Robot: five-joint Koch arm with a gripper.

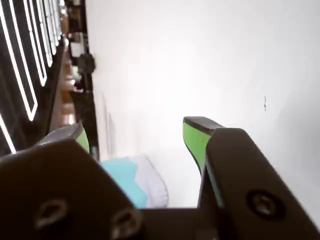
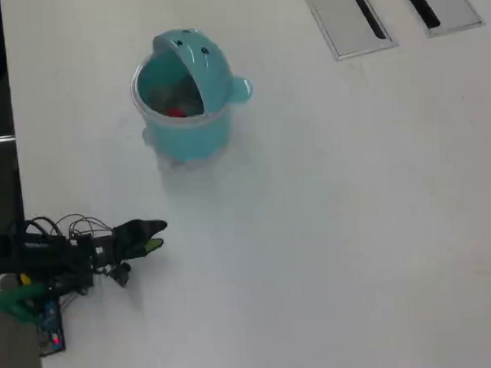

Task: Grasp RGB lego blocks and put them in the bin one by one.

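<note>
The teal bin (image 2: 186, 125) stands at the upper left of the white table in the overhead view, its domed lid (image 2: 195, 56) tipped back and a small knob on its right side. A red block (image 2: 175, 112) lies inside it; the rest of the inside is too dim to read. My gripper (image 2: 156, 237) is at the lower left, well short of the bin and pointing right. In the wrist view the gripper (image 1: 140, 137) is open, its green pads (image 1: 194, 140) wide apart with nothing between them. A teal part of the bin (image 1: 122, 175) shows low between the jaws.
Two grey recessed panels (image 2: 348, 20) (image 2: 437, 4) sit in the table at the top right. The arm's body and loose wires (image 2: 45, 254) lie at the table's left edge. A dark ceiling with strip lights (image 1: 25, 60) fills the left of the wrist view.
</note>
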